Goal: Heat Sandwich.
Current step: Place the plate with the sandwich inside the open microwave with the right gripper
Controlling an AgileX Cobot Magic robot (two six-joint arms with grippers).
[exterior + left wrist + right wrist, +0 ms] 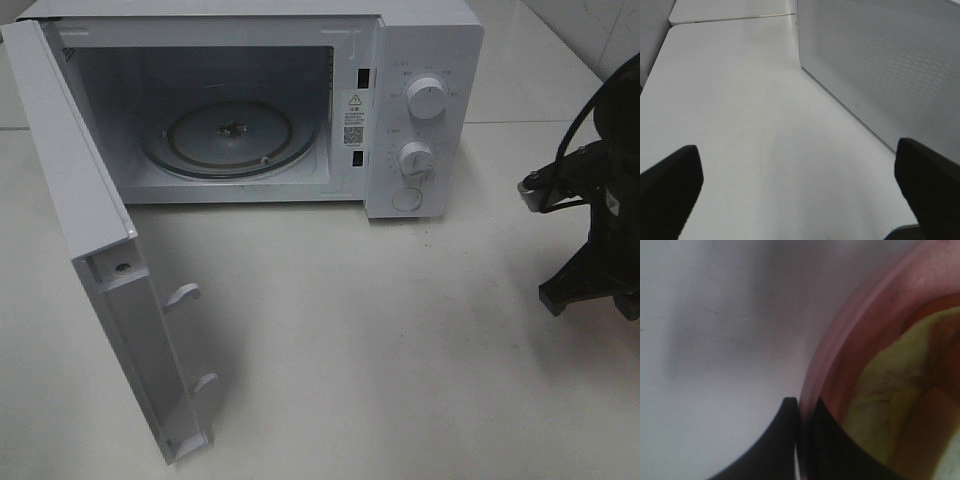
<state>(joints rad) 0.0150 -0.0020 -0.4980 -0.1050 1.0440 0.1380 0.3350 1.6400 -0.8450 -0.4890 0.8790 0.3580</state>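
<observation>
The right wrist view shows my right gripper (pixel 800 407) shut on the rim of a round pink plate (pixel 860 315). On that plate lies the sandwich (pixel 890 385), its pale yellow-green filling and tan crust close to the lens. In the exterior high view only the black right arm (pixel 600 240) and part of the plate show, at the right edge; the sandwich is out of that frame. My left gripper (pixel 800 170) is open over bare white table, with nothing between its fingers (pixel 670 185). It does not appear in the exterior high view.
The white microwave (pixel 420 100) stands at the back of the table, its door (pixel 90 230) swung wide open toward the front left. Its glass turntable (pixel 230 135) is bare. A white perforated microwave panel (pixel 890 65) stands beside the left gripper.
</observation>
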